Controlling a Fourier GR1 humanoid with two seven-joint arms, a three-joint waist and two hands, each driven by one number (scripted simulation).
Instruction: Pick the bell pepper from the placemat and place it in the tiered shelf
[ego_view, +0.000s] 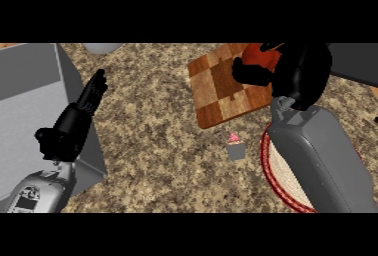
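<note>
On the far right of the desk: your right robot hand (275, 70) curls over a red-orange bell pepper (258, 54), its black fingers wrapped round it so that only the upper part of the pepper shows.
Bell pepper, position: it sits over the far right corner of a checkered wooden board (221, 87); you cannot tell whether it rests on the board or is lifted clear of it.
Right forearm: the grey forearm runs from the near right edge up to the hand, crossing a round woven placemat (277, 167) with a red rim, and hides most of it.
Left robot hand (87, 102): fingers straight and together, pointing to the far side, at the left of the scene.
Left side: the hand lies over the edge of a grey box-shaped unit (29, 100) that fills the left; whether this is the tiered shelf you cannot tell.
Middle of the desk (148, 140): a small grey cup with a pink top (235, 146) stands on the speckled brown stone, just left of the placemat's rim and near the board's near edge.
Far edge: part of a pale round object (102, 47) shows, cut off.
</note>
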